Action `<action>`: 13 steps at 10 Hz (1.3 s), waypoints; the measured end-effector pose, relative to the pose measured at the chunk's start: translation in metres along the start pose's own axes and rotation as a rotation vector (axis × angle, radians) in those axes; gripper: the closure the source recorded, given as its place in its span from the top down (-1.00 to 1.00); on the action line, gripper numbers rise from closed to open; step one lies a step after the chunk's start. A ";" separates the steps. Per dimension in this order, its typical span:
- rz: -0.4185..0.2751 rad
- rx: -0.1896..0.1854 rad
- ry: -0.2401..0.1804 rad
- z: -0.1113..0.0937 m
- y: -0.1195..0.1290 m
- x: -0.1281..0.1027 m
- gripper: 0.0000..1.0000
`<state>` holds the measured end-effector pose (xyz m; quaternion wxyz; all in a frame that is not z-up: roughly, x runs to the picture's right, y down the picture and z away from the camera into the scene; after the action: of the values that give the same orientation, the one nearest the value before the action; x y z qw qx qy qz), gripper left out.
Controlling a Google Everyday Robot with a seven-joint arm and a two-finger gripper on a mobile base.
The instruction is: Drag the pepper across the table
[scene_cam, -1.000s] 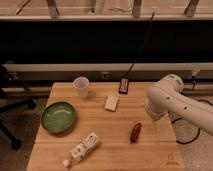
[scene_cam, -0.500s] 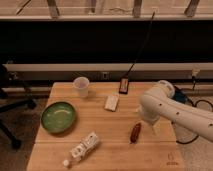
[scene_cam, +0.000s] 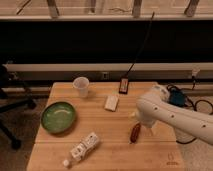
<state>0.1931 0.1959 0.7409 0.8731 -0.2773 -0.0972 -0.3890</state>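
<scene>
I see the table (scene_cam: 112, 155) filling the lower-center of frame, light wood planks, w/ a small logo (scene_cam: 172, 161) at its lower-right corner. The white arm (scene_cam: 172, 114) comes in from the right edge and bends down over the table's right half. The gripper (scene_cam: 143, 125) hangs under the arm's end, center-right of frame, just above and right of the pepper. Its fingers are spread wide and mostly tucked under the arm, but no tip touches the pepper.

Green bowl (scene_cam: 59, 117) sits at the left of the table, upright. A white bottle (scene_cam: 82, 148) lies on its side lower-left of center, cap toward the bottom-left, near the bowl but apart from it. A clear cup (scene_cam: 81, 86) stands upright at the table's upper left. A small white block (scene_cam: 111, 102) lies flat near top center. A black-and-red device (scene_cam: 124, 86) rests at the far edge, top center, w/ a dark cable (scene_cam: 140, 50) running up and right from it.

The pepper (scene_cam: 135, 133), dark red-brown, lies on the table lower-right of center, long axis approx. vertical in frame, well apart from bowl and bottle.
</scene>
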 end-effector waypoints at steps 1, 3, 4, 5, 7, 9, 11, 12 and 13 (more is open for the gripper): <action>-0.010 0.000 0.002 0.002 -0.001 -0.001 0.60; -0.041 -0.001 0.002 0.008 -0.003 -0.003 0.60; -0.054 -0.001 0.004 0.011 -0.004 -0.004 0.60; -0.061 -0.001 0.005 0.013 -0.004 -0.005 0.60; -0.091 -0.003 0.009 0.017 -0.006 -0.007 0.60; -0.115 -0.002 0.014 0.021 -0.008 -0.010 0.60; -0.134 -0.002 0.017 0.024 -0.009 -0.012 0.60; -0.143 -0.002 0.020 0.026 -0.010 -0.012 0.60; -0.153 -0.003 0.021 0.027 -0.010 -0.013 0.60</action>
<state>0.1776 0.2138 0.7626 0.8414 -0.2662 -0.1085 -0.4575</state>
